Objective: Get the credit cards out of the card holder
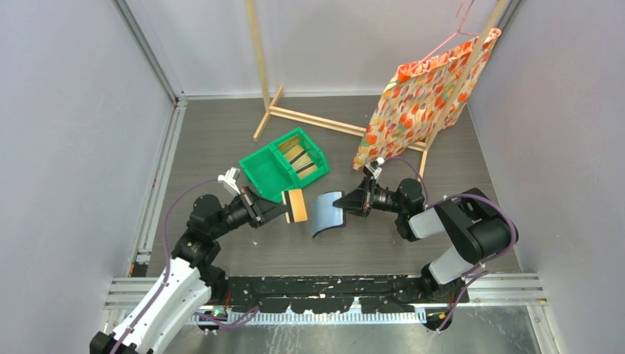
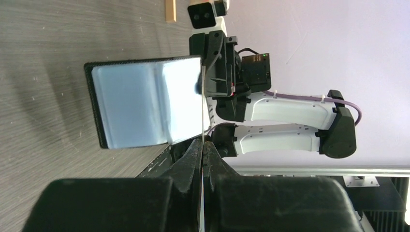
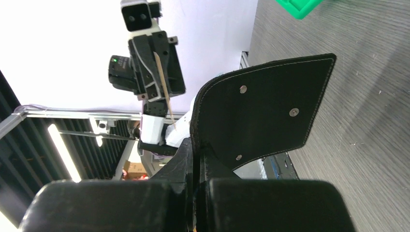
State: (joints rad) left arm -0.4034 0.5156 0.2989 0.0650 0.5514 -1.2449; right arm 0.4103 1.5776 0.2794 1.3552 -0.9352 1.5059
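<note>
Steadiness seemed the need: the left tool (image 1: 286, 207), clenched on a thin orange-tan credit card with a dark stripe (image 1: 296, 206), would best carry it level to the green two-compartment plastic bin (image 1: 259, 171), while the right tool (image 1: 346, 204) gripped the open navy-black bi-fold card holder (image 1: 326, 212) nearby above the worktop (image 1: 221, 133).

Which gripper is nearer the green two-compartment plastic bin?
Left. The left gripper is close in front of the green plastic bin; the right gripper is farther off, to its right.

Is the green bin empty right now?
No, golden-tan credit cards with dark stripes lie in the right-hand compartment of the green bin.
</note>
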